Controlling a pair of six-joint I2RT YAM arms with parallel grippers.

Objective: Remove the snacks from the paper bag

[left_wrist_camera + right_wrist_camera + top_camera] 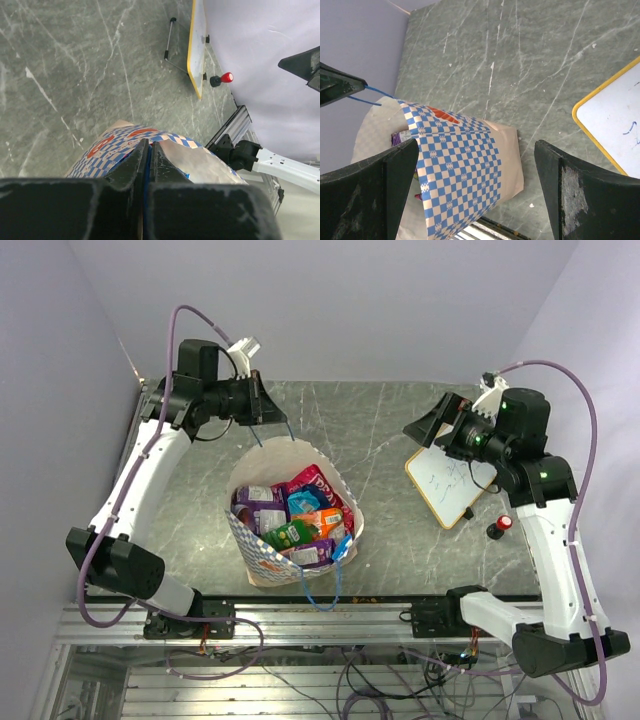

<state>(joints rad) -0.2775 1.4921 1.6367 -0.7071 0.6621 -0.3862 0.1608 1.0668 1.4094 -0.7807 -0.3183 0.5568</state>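
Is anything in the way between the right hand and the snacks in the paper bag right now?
Only the checkered wall of the paper bag, which faces the open right hand. The table between them is bare, the whiteboard lies off that path, and the bag's mouth leaves the snacks exposed from above.

The counter (400, 430) is dark grey-green stone, streaked with thin white veins. The paper bag (252, 543) is cream, banded with a blue-and-white check that carries orange marks. Its cord handle (376, 91) is a thin bright blue. The snacks (298, 515) are a jumble of crimson, sky blue, purple, orange and green. The whiteboard (448, 485) is white with a yellow rim and faint blue scribbles. The small knob (502, 525) by it is black with a red cap. The left arm (140, 475) and right arm (560, 540) are white with black joints, their cables (190, 315) mauve. The walls (350, 300) are pale lilac.
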